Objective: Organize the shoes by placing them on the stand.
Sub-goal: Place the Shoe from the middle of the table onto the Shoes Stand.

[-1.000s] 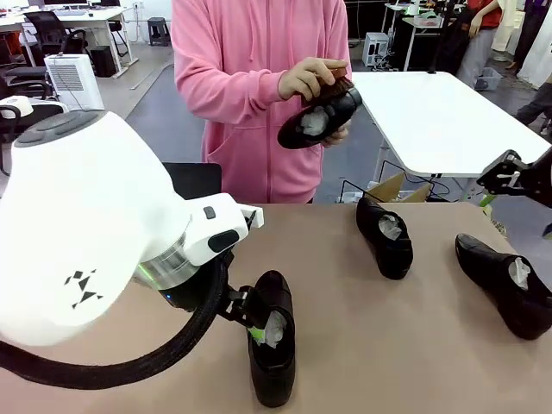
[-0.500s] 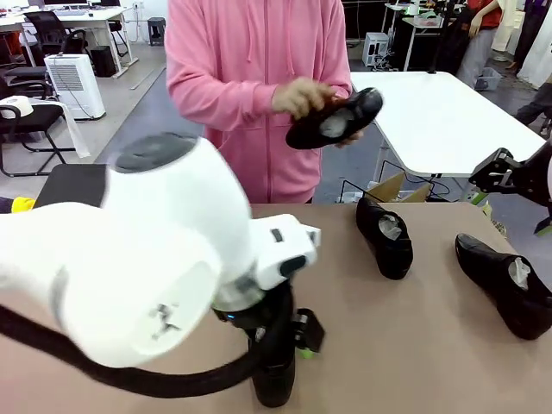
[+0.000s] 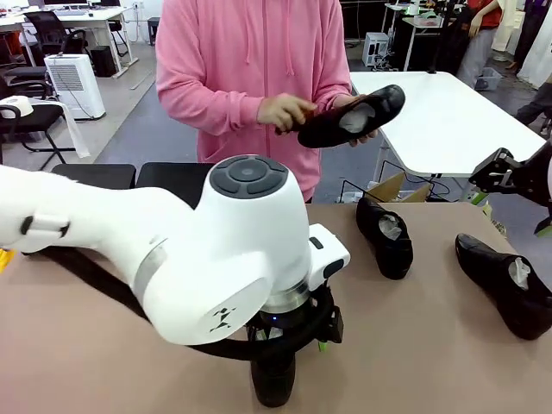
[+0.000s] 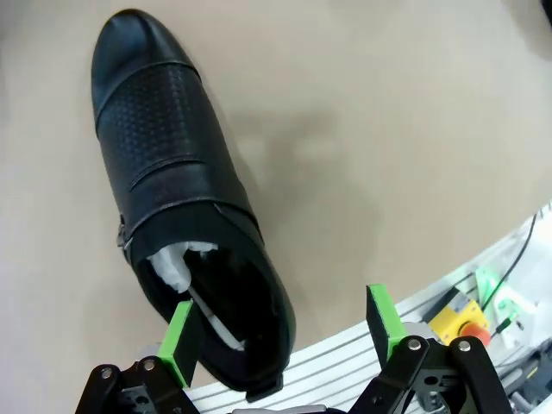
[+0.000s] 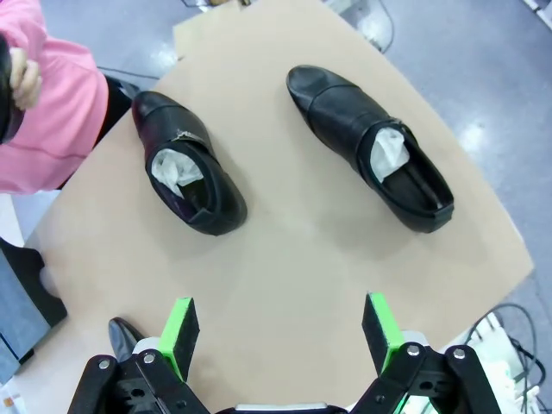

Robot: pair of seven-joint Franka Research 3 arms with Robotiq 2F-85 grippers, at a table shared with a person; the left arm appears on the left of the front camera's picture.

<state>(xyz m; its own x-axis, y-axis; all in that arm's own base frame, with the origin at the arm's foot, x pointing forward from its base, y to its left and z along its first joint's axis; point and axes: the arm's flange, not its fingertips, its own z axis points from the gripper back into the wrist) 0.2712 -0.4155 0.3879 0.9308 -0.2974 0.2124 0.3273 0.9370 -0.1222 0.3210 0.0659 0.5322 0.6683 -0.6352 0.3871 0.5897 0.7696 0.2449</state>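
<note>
Left arm swung in from picture left within the last second. Its wrist now sits directly over the near glossy black leather dress shoe [image 3: 274, 388], lower centre of the front view. That shoe has not moved.

Left wrist view: left gripper [image 4: 280, 332] spread wide, nothing held. The shoe's heel end, with white paper stuffing [image 4: 177, 259] showing, lies between the green pads, close to the lower-left one. Toe points to the frame's upper left. Judgement: approach for a grasp, closing not begun.

Right gripper [image 5: 279, 332] also wide and empty, hovering over the tan table [image 5: 293, 259]. Middle shoe [image 5: 185, 177] and right-hand shoe [image 5: 375, 164] unmoved.

Person in a pink hoodie has levelled the fourth shoe [image 3: 354, 116] and shifted it rightward.

Matte-black flat stand [image 3: 95, 175], left of centre at the table's far edge, carries no shoe; none placed so far.
</note>
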